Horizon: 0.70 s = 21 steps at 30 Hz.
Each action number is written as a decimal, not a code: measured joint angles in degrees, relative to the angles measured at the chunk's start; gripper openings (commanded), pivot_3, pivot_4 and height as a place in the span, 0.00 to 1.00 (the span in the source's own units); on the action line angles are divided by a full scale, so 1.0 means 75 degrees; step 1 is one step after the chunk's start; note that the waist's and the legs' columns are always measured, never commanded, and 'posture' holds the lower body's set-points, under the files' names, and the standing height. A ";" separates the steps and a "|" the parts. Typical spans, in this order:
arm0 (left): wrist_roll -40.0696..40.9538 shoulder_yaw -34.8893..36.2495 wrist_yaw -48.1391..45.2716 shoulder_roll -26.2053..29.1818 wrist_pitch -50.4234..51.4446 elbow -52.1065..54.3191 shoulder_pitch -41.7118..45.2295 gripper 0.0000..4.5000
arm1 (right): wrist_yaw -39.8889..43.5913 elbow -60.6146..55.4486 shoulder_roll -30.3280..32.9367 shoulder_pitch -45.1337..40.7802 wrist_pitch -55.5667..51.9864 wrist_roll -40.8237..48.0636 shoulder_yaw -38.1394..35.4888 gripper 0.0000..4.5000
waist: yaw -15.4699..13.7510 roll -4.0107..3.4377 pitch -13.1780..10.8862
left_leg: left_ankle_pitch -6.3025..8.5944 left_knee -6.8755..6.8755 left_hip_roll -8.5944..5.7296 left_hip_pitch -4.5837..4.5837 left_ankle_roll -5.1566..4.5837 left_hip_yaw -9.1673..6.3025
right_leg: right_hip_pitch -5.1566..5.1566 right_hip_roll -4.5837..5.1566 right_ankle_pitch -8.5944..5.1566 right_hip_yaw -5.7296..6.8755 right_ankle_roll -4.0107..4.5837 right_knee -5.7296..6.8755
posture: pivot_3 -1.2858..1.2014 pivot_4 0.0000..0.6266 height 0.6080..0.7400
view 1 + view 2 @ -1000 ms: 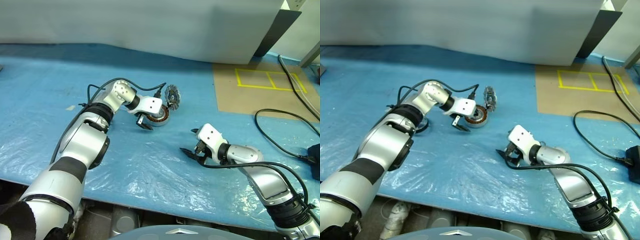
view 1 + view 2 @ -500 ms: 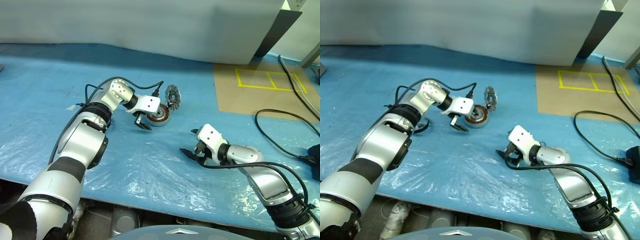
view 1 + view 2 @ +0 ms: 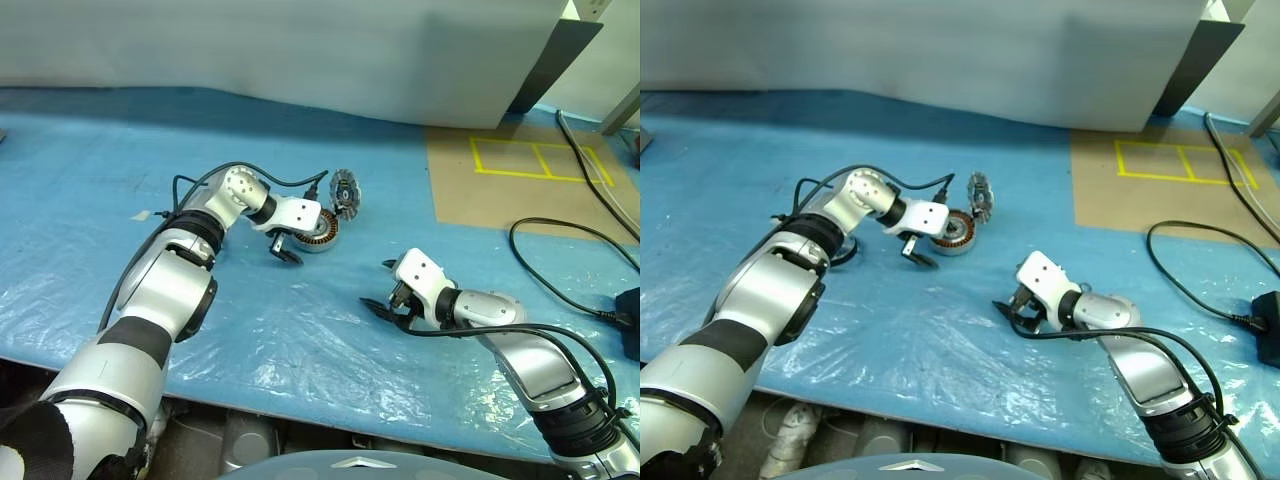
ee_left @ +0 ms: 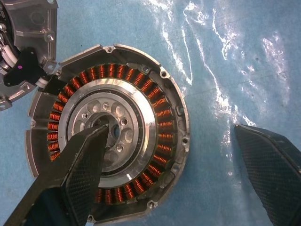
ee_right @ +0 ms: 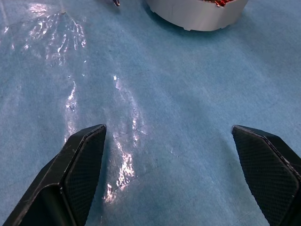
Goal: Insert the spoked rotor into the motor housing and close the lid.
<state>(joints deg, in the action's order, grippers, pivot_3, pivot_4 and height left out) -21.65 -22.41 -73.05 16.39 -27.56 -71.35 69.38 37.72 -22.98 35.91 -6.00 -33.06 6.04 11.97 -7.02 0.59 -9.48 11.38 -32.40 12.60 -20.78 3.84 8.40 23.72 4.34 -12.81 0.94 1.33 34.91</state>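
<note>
Both hands open over the blue bench, motor housing under the left one.

The left hand hangs spread wide just above the motor housing, one finger over its metal hub, the other out past the rim above the blue sheet. The lid stands tilted up at the housing's far edge. The left arm reaches forward, wrist bent toward the right. The right hand hovers near the bench, fingers apart, holding nothing, well apart from the housing. Since a second ago the left elbow has shifted slightly; the hands stay put.
</note>
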 measured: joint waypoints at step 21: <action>-0.0086 -0.0086 -0.0230 0.0107 -0.0211 0.0211 -0.0061 0.48 | -0.0135 -0.0018 -0.0082 0.0052 -0.0025 0.0050 -0.0026 1.00 | -0.0008 -0.0004 0.0002 | 0.0001 0.0008 0.0000 0.0077 -0.0001 0.0008 | -0.0070 0.0005 -0.0009 -0.0007 0.0014 -0.0014 | 0.52 0.24 1.00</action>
<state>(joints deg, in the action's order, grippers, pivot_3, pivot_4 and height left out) -22.29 -23.05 -74.78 17.19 -29.14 -69.77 68.92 36.72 -23.12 35.30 -5.60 -33.25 6.41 11.78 -7.09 0.57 -9.46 11.39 -32.34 12.60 -20.20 3.83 8.46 23.20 4.38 -12.88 0.88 1.43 34.80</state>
